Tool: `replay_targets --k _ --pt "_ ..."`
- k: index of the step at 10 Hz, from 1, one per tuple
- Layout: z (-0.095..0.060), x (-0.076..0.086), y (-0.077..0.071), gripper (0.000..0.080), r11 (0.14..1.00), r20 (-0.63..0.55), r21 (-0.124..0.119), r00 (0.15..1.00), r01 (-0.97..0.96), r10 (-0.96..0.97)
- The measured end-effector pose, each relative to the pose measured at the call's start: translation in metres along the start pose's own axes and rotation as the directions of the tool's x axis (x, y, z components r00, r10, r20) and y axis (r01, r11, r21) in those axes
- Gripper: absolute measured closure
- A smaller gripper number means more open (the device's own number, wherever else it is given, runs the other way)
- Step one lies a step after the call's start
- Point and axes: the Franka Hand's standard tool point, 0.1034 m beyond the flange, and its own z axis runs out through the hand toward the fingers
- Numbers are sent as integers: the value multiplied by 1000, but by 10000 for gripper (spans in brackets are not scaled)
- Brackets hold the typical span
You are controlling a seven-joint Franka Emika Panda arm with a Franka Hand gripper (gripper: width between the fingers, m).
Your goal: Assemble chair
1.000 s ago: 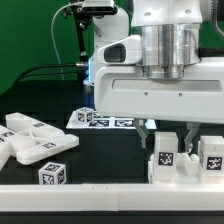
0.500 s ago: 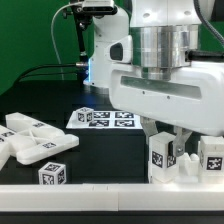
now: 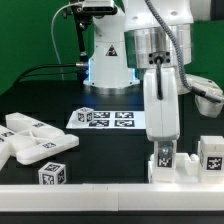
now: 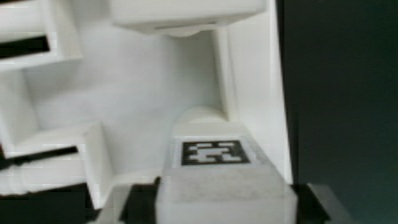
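The scene is backed by a green backdrop (image 3: 25,40) and floored by a black table surface (image 3: 110,150), which is edged on the exterior view's near side by a long white front rail (image 3: 80,203).

1. The large glossy white robot arm (image 3: 160,95) is directed straight down. Its two-finger gripper (image 3: 163,148) is turned edge-on to the exterior view.
2. The partly built chair (image 3: 186,170), made of chunky white plastic pieces, is located directly beneath the gripper on the table. A flat white panel of it is seen behind the jaws in the wrist view.
3. A short white upright post (image 3: 163,158) bearing a square black-and-white tag is held between the jaws. In the wrist view (image 4: 217,150) the gap between the jaws is filled by this post, so the gripper (image 4: 210,205) is clamped on it.
4. A second post (image 3: 211,155), also white and tagged, is set upright just beside the gripper, toward the exterior view's right.
5. A heap of loose white chair parts (image 3: 28,140) is placed well apart from the gripper, toward the exterior view's left.
6. The marker board (image 3: 105,118) lies flat beyond the gripper, near the arm's base.
7. A small white tagged block (image 3: 55,174) is positioned at the near edge of the heap, against the rail.
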Motion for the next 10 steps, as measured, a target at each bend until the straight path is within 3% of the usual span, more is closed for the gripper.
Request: replay_targets --k 1,2,3,4,7,8,9,10 --pt "0 0 1 439 996 -3 -10 996 87 -87" --pt "0 -4 6 257 965 0 -57 966 257 -257" --pt "-3 -7 2 184 906 0 -59 907 420 -420" --pt "-3 -7 1 184 828 6 -57 829 558 -559" --pt "-3 -5 1 152 674 12 -55 675 737 -738" --pt "-3 -2 -1 151 528 -8 -54 528 848 -849" --pt "-1 -2 -4 151 263 -46 -77 260 962 -964" --pt "2 -4 -3 151 223 -65 -77 218 972 -974"
